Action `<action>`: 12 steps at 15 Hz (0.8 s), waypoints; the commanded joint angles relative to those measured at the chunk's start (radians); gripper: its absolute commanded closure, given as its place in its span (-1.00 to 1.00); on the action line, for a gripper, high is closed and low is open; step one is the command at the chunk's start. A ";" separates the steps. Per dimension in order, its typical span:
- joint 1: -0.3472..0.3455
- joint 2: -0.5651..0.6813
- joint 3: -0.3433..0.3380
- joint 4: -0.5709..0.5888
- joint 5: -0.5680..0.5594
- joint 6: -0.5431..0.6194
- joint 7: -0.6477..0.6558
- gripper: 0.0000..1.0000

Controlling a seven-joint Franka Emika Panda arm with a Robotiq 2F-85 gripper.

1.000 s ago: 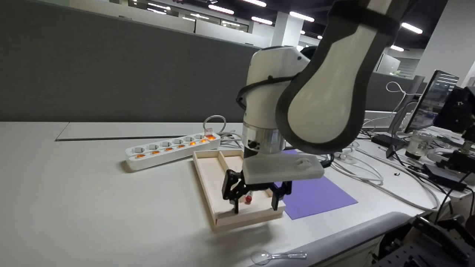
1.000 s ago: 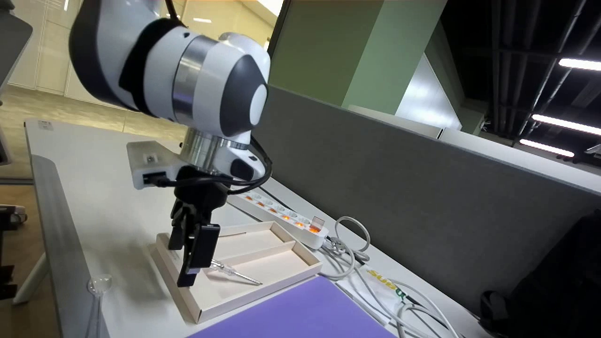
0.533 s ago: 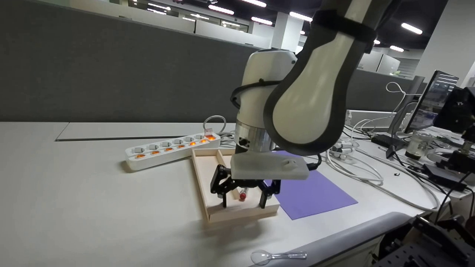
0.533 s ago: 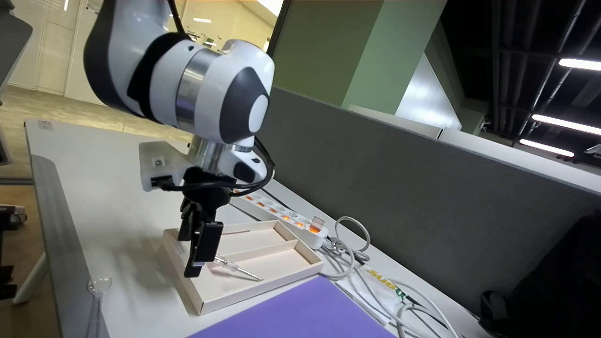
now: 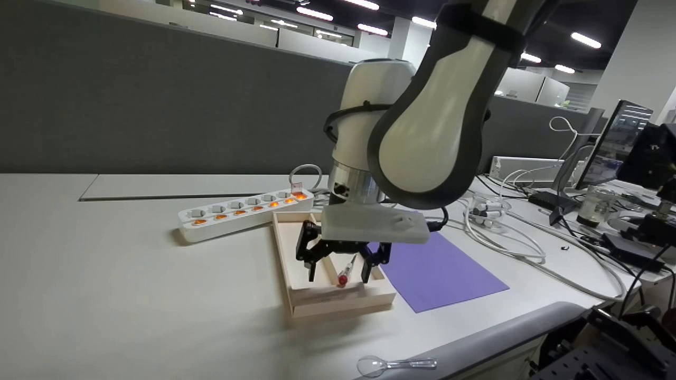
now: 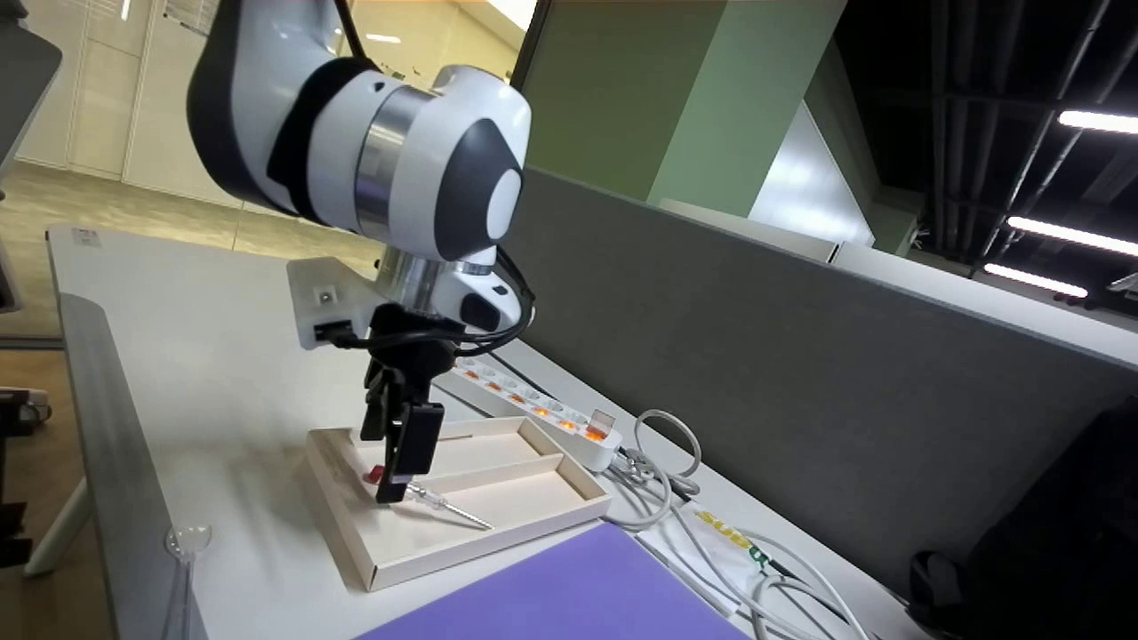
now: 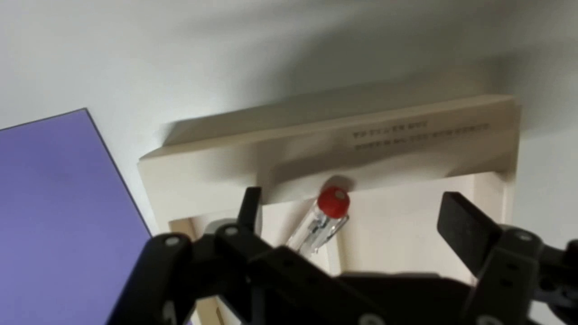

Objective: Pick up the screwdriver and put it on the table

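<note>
The screwdriver [image 5: 346, 272] has a red end and a clear handle. It lies in the shallow wooden tray [image 5: 343, 306], its red end by the tray's end wall near the divider. Its thin shaft shows in an exterior view [image 6: 467, 516]; a finger partly covers its handle there. My gripper [image 5: 338, 280] is open and empty above that end of the tray. In the wrist view the screwdriver's red end [image 7: 334, 202] shows in the gap of the gripper [image 7: 352, 194], nearer the left finger; part of its handle is hidden. The table [image 5: 158, 295] is pale grey-white.
A purple mat [image 5: 438, 269] lies beside the tray. A white power strip [image 5: 245, 214] stands behind the tray. A clear plastic spoon [image 5: 396, 364] lies by the rounded table edge. Cables [image 5: 520, 253] lie beyond the mat. A grey partition [image 6: 756, 302] borders the table.
My gripper has moved left in one exterior view and right in the other, and has risen, staying open. The tray, with the screwdriver in it, has shifted slightly on the table.
</note>
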 commanded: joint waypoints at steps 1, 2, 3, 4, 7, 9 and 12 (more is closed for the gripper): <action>0.035 -0.026 -0.066 0.013 -0.029 -0.012 0.035 -1.00; 0.045 -0.027 -0.085 0.016 -0.033 -0.011 0.041 -0.50; 0.058 -0.027 -0.106 0.019 -0.039 -0.009 0.049 -0.49; 0.063 -0.024 -0.116 0.022 -0.041 -0.007 0.048 -0.34; 0.089 -0.017 -0.151 0.029 -0.044 -0.004 0.049 0.10; 0.106 -0.008 -0.165 0.031 -0.041 0.000 0.046 0.38; 0.126 0.002 -0.177 0.032 -0.036 0.003 0.040 0.78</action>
